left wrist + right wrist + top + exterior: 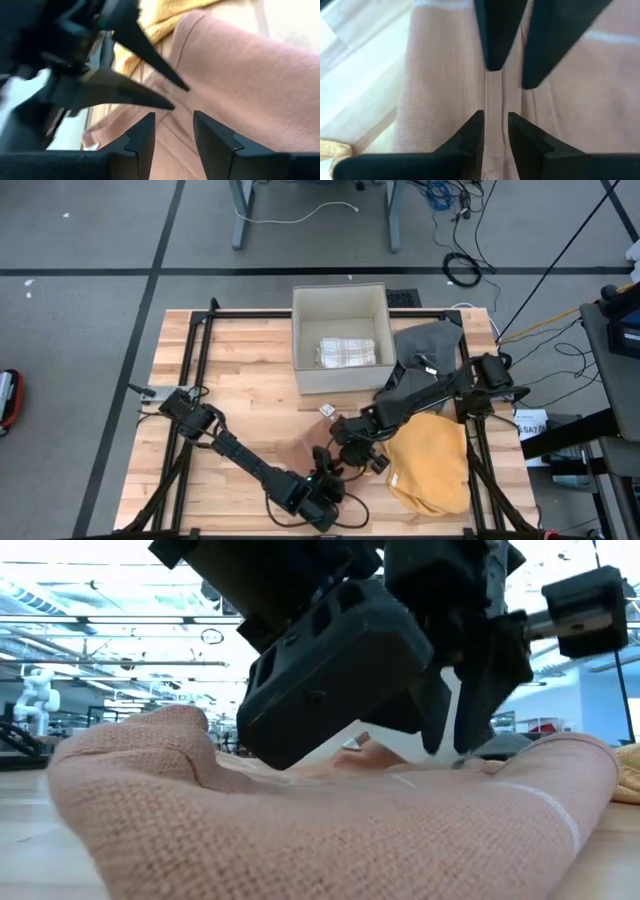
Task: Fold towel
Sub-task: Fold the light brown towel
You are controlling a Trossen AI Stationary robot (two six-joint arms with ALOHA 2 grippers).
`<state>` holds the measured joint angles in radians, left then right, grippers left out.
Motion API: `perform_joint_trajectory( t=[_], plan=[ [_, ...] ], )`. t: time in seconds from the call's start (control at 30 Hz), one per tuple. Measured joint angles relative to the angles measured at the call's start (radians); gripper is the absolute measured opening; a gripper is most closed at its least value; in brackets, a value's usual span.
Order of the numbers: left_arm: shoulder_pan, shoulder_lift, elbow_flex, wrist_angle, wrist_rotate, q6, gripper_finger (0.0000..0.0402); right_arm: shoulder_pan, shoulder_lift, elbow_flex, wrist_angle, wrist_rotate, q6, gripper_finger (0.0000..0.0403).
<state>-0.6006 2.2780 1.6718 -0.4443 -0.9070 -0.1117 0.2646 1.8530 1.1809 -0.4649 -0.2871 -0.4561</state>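
The right end effector (pixel 495 132) has its two fingers nearly together over a narrow raised ridge of the pink towel (pixel 440 75), seemingly pinching that ridge. The left end effector (pixel 174 131) faces it from the other side, its fingers parted by a small gap with cloth between them; whether it truly has hold of the fabric cannot be told. In the high view both end effectors meet low over the towel (pixel 305 452), which lies bunched on the front middle of the wooden counter (pixel 240 370).

The chief risk is that only one layer is pinched, so a lift would drag the cloth instead of carrying a clean edge over. With the two sets of fingers so close, they could also knock together or pull against each other. The yellow cloth (pixel 432 460) lies just beside the towel and might get snagged. The box (pixel 340 310) with a checked cloth (pixel 347 352) stands just behind the towel.
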Motion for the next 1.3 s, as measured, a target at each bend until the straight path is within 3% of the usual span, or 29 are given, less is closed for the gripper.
perform_joint_trajectory(
  t=[0.37,0.77,1.1,1.3],
  plan=[
    [0.006,0.000,0.095,0.035,0.000,0.213,0.0140,0.000,-0.157,0.002,-0.015,-0.004,-0.031,0.0074],
    [0.026,-0.001,0.222,0.040,0.038,0.431,0.0140,-0.001,-0.432,0.004,-0.025,0.005,-0.080,0.0074],
    [0.074,-0.001,0.344,0.038,0.184,0.497,0.0140,-0.002,-0.672,0.005,0.026,0.149,-0.112,0.0074],
    [0.112,-0.002,0.407,-0.045,0.211,0.525,0.0140,-0.003,-0.817,0.005,0.053,0.185,-0.129,0.0074]
  ],
)
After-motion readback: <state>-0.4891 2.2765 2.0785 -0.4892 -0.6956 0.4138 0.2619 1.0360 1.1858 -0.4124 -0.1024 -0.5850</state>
